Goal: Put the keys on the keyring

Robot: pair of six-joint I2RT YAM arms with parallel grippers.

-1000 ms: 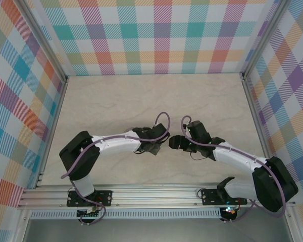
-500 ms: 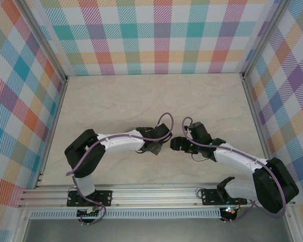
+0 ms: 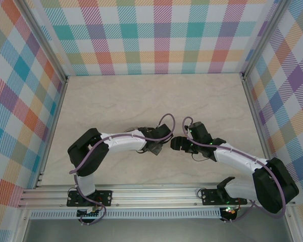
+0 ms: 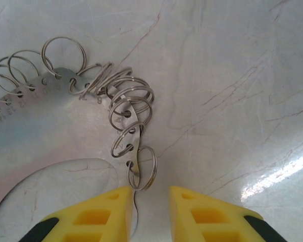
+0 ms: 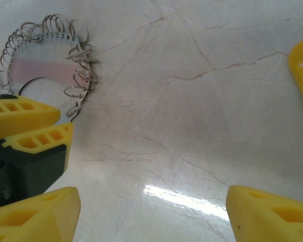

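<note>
Between left claw [image 4: 150,192] tips: keyring [image 4: 38,123] edge, clamp unclear. Right claw [image 5: 152,195] beside it gapes empty. Seemingly no key threaded yet.

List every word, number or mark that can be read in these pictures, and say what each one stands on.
Keyring: small stamped characters run along its flat rim, too small and blurred to read.
Checked walls: coloured pattern only, no text.
Table: no text.
</note>
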